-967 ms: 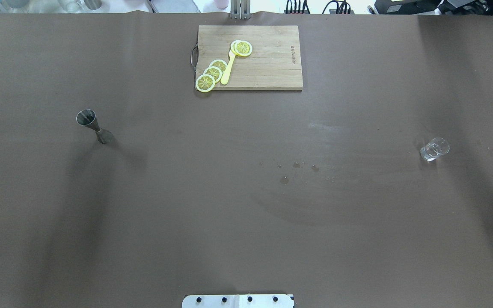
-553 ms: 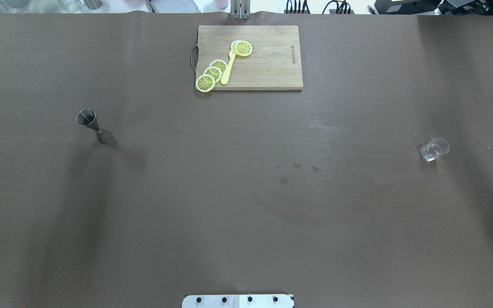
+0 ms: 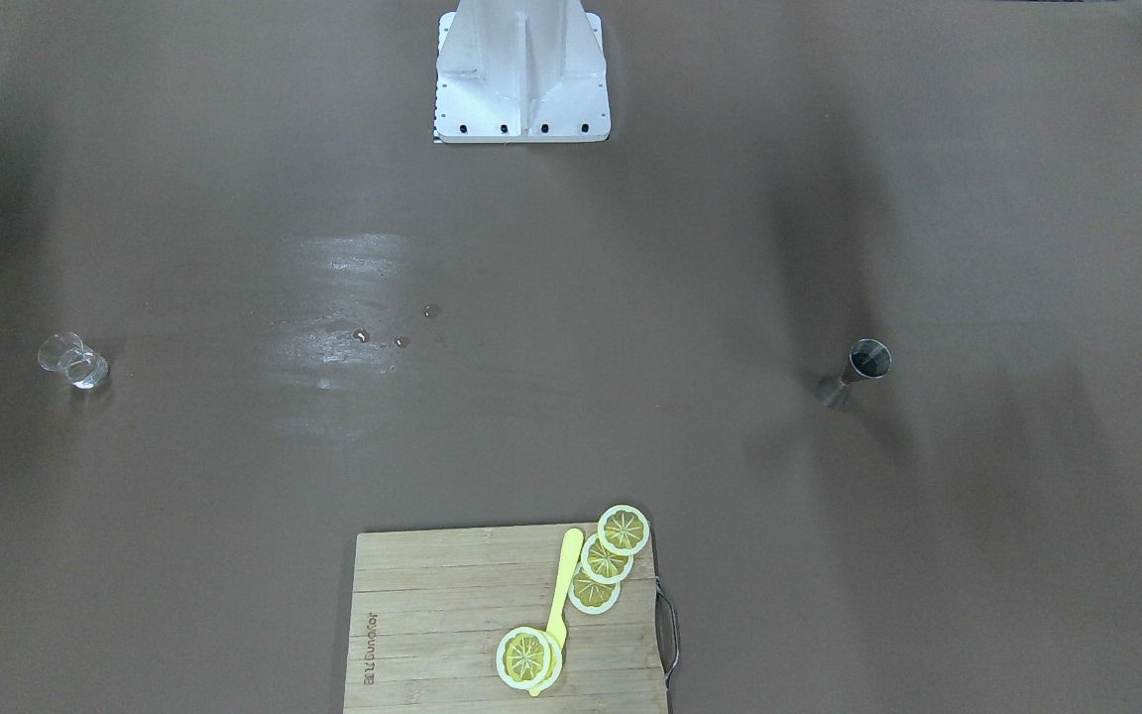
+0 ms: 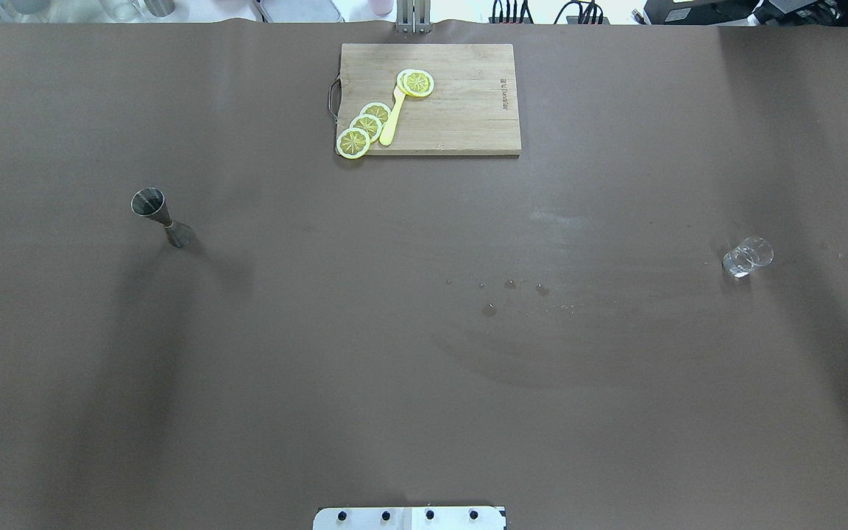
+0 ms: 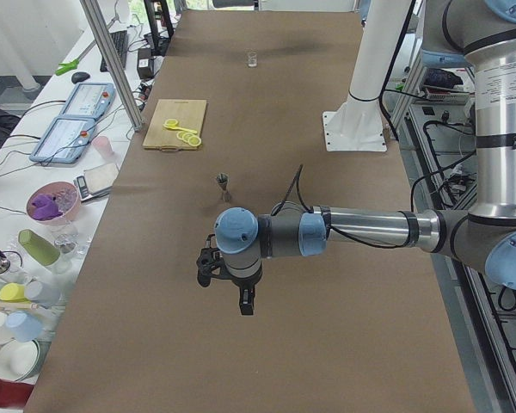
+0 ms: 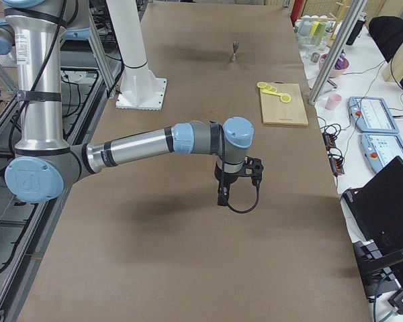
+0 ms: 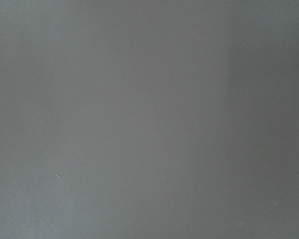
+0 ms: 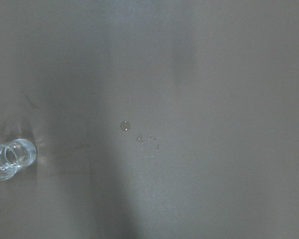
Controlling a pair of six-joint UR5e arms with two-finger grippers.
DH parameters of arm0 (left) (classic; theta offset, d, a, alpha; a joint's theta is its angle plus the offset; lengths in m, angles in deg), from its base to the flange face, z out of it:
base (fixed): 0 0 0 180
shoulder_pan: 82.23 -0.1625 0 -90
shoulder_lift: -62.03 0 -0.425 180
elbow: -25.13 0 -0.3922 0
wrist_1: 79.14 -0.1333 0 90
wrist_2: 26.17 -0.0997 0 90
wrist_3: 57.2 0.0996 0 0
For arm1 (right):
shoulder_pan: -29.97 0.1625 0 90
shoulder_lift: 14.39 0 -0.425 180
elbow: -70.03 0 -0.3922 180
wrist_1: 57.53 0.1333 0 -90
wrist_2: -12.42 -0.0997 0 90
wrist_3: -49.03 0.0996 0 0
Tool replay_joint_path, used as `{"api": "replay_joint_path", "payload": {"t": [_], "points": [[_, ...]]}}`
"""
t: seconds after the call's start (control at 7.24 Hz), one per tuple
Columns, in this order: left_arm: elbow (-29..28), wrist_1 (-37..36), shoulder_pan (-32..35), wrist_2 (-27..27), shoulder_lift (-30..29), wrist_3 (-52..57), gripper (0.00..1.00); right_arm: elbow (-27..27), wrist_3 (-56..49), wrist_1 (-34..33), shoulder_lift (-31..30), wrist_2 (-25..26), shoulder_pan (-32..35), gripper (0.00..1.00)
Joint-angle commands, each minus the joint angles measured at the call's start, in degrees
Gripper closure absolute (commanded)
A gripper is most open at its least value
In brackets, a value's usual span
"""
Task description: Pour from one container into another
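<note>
The small steel hourglass-shaped jigger (image 4: 164,218) stands upright on the left half of the brown paper-covered table (image 4: 394,412). The small clear glass (image 4: 748,256) stands well apart from it on the right half. Between the 2 vessels lie a few wet droplets (image 4: 510,284). At the far edge sits a wooden cutting board (image 4: 468,118) with yellow lemon slices (image 4: 366,126), 3 overlapping in a row, and a yellow plastic utensil (image 4: 392,121). The left gripper (image 5: 246,303) and right gripper (image 6: 222,198) hang above the table, touching nothing. Whether their fingers are spread or pressed together, I cannot tell.

Glass (image 8: 15,157) partly off-frame, R wrist.
</note>
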Motion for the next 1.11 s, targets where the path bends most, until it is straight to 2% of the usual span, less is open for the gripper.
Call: {"api": "replay_joint_path", "payload": {"t": [0.0, 0.97], "points": [[-0.1, 0.0, 0.0, 0.0, 0.0, 0.0, 0.02, -0.1, 0.1, 0.0, 0.0, 0.1, 0.0, 0.00], [-0.7, 0.0, 0.0, 0.0, -0.1, 0.0, 0.02, 0.1, -0.2, 0.0, -0.1, 0.0, 0.0, 0.00]]}}
